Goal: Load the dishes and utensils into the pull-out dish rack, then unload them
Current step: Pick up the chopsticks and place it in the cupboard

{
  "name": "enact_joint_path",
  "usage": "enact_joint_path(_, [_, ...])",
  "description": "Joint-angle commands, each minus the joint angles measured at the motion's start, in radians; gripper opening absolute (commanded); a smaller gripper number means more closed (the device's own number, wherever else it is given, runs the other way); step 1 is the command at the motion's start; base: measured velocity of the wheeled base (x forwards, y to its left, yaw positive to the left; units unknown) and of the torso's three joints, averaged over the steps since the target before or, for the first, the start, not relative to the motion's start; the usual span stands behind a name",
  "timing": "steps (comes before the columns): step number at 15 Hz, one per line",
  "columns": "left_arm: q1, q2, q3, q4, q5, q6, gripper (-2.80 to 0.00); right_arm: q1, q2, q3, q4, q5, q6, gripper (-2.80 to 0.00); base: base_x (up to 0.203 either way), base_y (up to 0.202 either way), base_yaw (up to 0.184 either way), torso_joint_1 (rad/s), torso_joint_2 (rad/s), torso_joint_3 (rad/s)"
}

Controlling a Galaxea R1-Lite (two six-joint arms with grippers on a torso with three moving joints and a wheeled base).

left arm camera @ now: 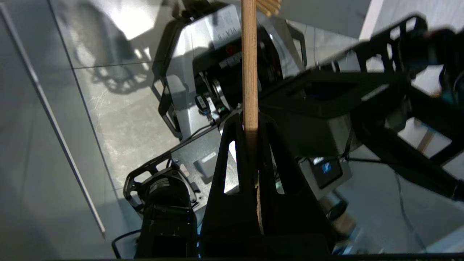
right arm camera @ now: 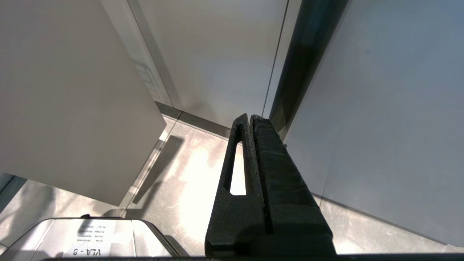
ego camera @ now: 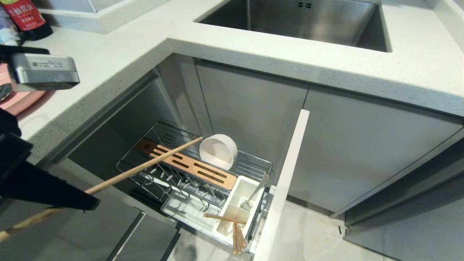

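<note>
**Now: left gripper carries the chopsticks over the open rack**

Plainly, the left gripper has its two black fingers pinched tight on the chopsticks, which run straight out past the fingertips toward the top of the left wrist frame. In the head view the same gripper sits at the lower left, a dark wedge, and the chopsticks slant up and to the right from it, their far end reaching the cream-white bowl near the centre of the frame; their near end runs on to the lower left edge.

The bowl stands on its edge in the pull-out dish rack, just beyond the slotted wooden strip, which lies diagonally across the chrome wires. The white utensil box occupies the lower centre, with a steel fork inside it and a bundle of chopsticks hanging out over its near end. The rack's pale front panel runs edge-on from centre to bottom.

At the far left edge a pink plate rests on the speckled countertop; a steel sink fills the top centre.

The right gripper points at the floor beside cabinet doors, jaws pressed together on nothing.
</note>
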State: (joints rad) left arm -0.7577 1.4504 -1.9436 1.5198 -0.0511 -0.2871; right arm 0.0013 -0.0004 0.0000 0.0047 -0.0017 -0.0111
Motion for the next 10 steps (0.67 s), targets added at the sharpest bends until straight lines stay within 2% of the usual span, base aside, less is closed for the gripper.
enact_joint_path(1, [0.000,0.053,0.001,0.010,-0.010,0.032,-2.80,0.000,0.000,0.000,0.001,0.000,0.000,-2.80,0.000,0.000,0.000,0.000,0.00,0.000])
enact_joint_path(10, [-0.006,0.295,0.026,0.010,-0.014,0.043,-2.80,0.000,0.000,0.000,0.000,0.000,-0.001,-2.80,0.000,0.000,0.000,0.000,0.00,0.000])
